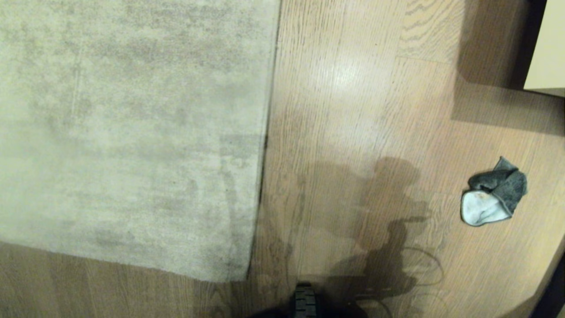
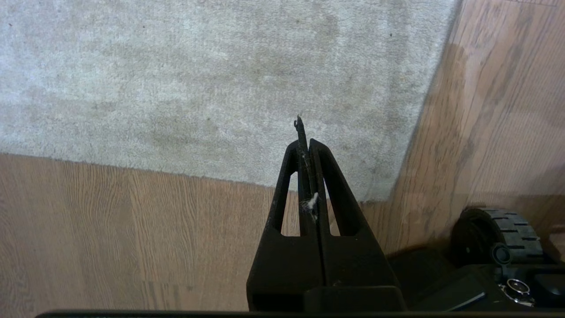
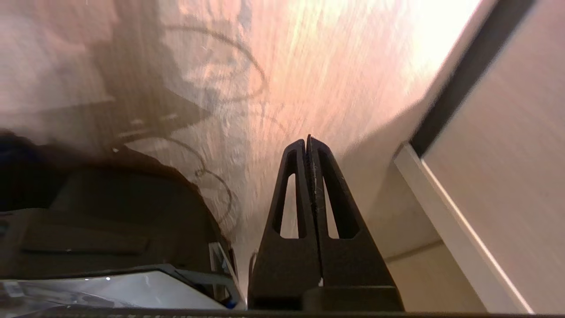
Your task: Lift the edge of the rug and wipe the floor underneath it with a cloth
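The rug [image 1: 132, 132] lies flat on the floor [image 1: 353, 110], its near corner just ahead of the robot; the cloth [image 1: 494, 192] sits crumpled well apart, off the rug's right edge. Left gripper [image 2: 304, 132] and right gripper [image 3: 307, 143] hang with jaws together, empty. The cloth looks soft and light, best pinched at a raised fold; the rug's thin edge likely lifts limply.

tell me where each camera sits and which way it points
Head view: on the robot's head, looking down at the rug, the floor and the cloth; only a base wheel shows.
Left wrist view: behind the shut left end effector, over the rug corner.
Right wrist view: behind the shut right end effector, over bare floor beside pale furniture.
Head and left wrist views share the rug corner and the wheel.
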